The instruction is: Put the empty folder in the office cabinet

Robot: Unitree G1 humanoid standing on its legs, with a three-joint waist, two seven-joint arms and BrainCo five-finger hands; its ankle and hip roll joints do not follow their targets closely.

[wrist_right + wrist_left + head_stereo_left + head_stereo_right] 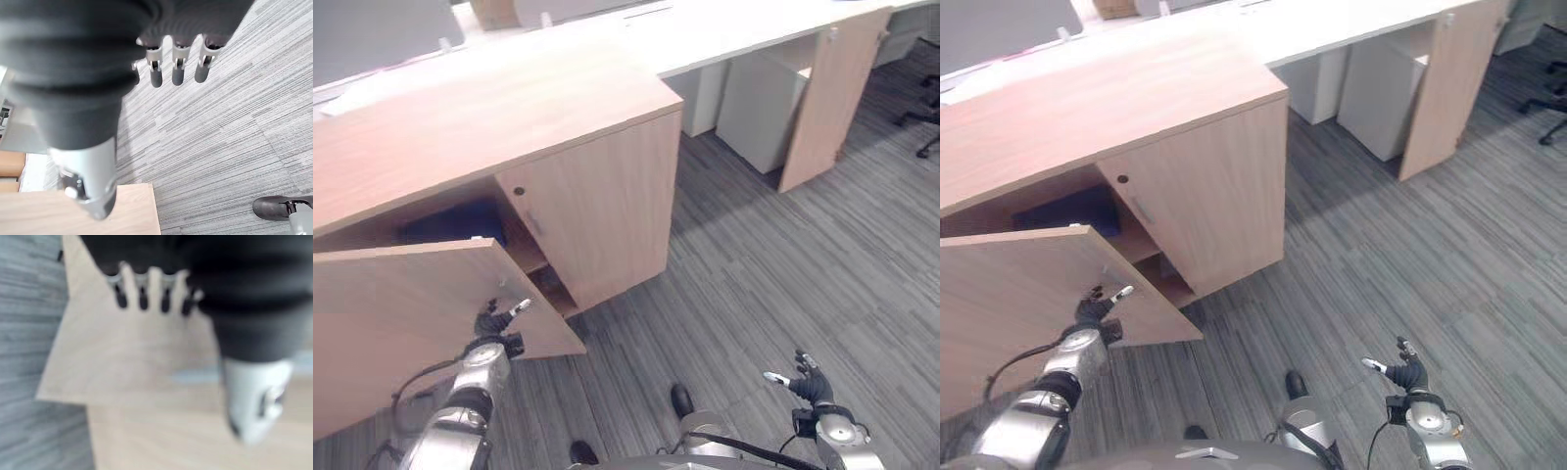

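Note:
The wooden office cabinet (597, 186) stands with its left door (382, 313) swung wide open toward me. Inside, on the upper shelf, lies a dark blue folder (455, 223), partly hidden by the door's top edge. My left hand (494, 323) is open at the door's outer face, close to its free edge, and its straight fingers (146, 289) reach over the door panel (137, 362). My right hand (808, 382) hangs open and holding nothing, low over the grey carpet at the right, with its fingers (178, 63) relaxed.
The cabinet's right door (607, 211) is closed. Behind it runs a long white desk (724, 29) with a white drawer unit (759, 108) and a wooden side panel (827, 98). A chair base (928, 108) shows at the far right. Grey carpet (783, 264) spreads in front.

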